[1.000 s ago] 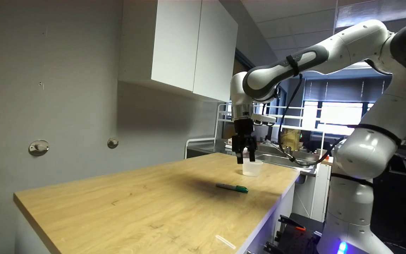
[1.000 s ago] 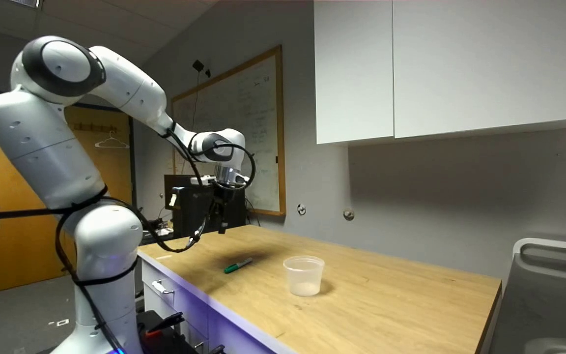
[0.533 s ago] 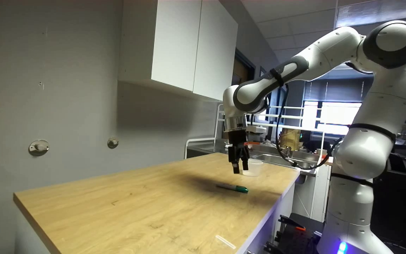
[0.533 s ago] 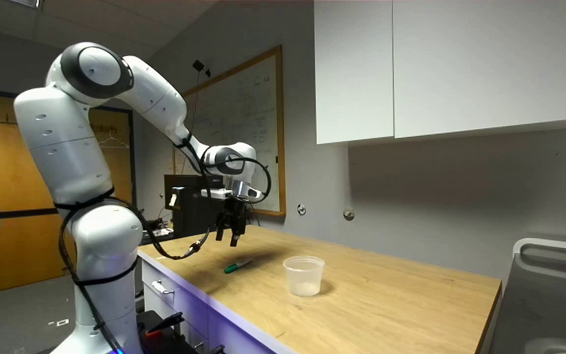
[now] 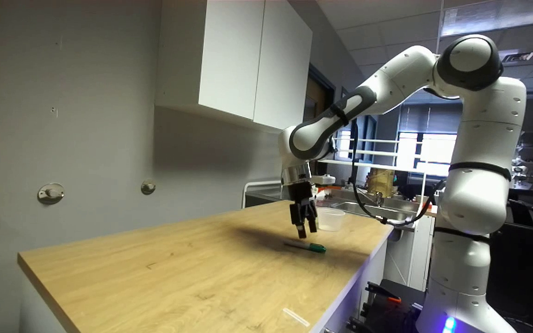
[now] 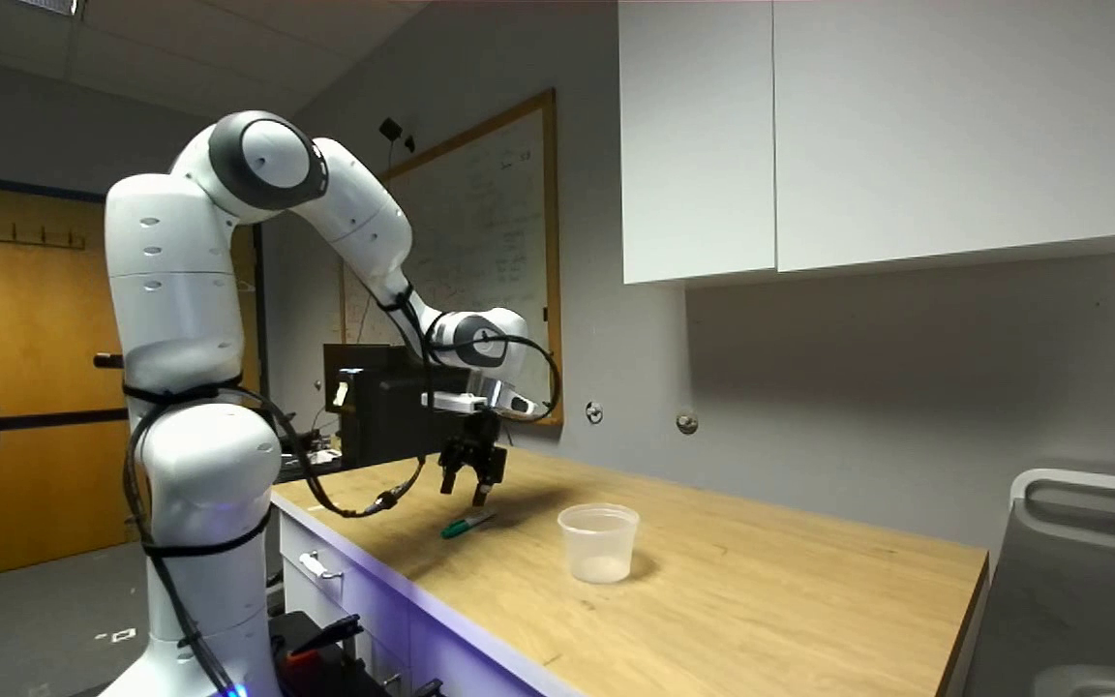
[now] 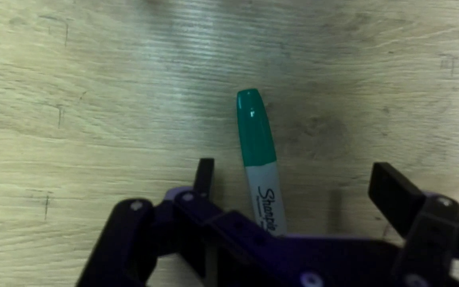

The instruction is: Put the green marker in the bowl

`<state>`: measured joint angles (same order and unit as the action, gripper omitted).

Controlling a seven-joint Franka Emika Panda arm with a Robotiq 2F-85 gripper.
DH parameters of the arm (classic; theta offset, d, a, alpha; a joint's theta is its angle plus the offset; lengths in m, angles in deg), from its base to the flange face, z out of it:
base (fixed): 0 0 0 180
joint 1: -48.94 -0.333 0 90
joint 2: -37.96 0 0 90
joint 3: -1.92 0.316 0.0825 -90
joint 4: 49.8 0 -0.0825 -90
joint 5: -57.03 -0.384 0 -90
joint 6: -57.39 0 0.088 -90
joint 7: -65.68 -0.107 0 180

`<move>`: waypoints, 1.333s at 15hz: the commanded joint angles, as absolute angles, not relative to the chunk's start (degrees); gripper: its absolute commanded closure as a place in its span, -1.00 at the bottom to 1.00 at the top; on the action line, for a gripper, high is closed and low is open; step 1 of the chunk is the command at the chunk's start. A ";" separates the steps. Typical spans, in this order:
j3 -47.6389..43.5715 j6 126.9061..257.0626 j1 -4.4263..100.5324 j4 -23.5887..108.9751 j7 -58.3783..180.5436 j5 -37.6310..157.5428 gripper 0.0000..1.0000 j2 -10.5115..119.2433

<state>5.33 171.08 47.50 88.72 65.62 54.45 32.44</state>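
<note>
The green marker has a green cap and a grey-white barrel. It lies flat on the wooden counter in both exterior views [image 5: 309, 246] [image 6: 468, 524]. My gripper [image 5: 307, 233] is open and empty, pointing down a little above the marker; it also shows in an exterior view [image 6: 464, 495]. In the wrist view the marker [image 7: 256, 135] lies between the spread fingers [image 7: 293, 173], nearer the left finger; its lower end is hidden by the gripper body. The bowl, a translucent round cup [image 6: 600, 544], stands upright on the counter apart from the marker; it also shows in an exterior view [image 5: 331, 220].
The wooden counter [image 5: 178, 268] runs along a grey wall, with a white wall cabinet [image 5: 243, 60] above it. A metal sink [image 5: 363, 209] lies beyond its far end. A thin white strip [image 5: 296, 317] lies near the counter's front edge. A black cable [image 6: 325, 499] hangs from the arm.
My gripper has moved down toward the marker and away from above the bowl's side, and its fingers show clearly apart. The marker and bowl have not moved.
</note>
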 commanded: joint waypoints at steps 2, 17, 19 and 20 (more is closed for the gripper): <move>4.72 169.67 47.34 83.19 66.72 56.06 -1.00 39.67; 3.35 168.66 47.82 79.11 66.05 55.67 0.93 43.91; 3.06 168.75 48.01 79.34 64.72 55.40 0.85 42.88; 2.82 168.75 48.13 79.62 63.64 55.26 0.85 41.77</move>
<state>3.42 169.94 47.75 80.60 65.42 55.33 43.24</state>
